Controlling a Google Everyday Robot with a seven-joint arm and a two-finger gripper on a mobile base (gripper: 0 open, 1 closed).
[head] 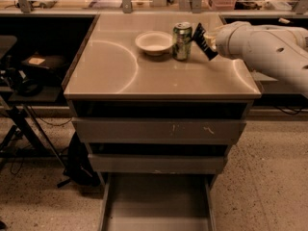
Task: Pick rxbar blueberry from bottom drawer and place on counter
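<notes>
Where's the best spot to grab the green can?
Probably around its middle, coming from the front: the can stands upright, the bowl sits close on its left, and the end effector, holding the rxbar blueberry, hangs right of it above the counter.

The desk (144,76) is glossy and smooth; above its far right side, the smooth, white-shelled gripper (214,42) clasps the wrapped rxbar blueberry (202,39).

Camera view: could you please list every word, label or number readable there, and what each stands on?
None can be read.
rxbar blueberry, held by the pincer above the counter, right side: lettering too blurred.
green can: print too blurred.
</notes>
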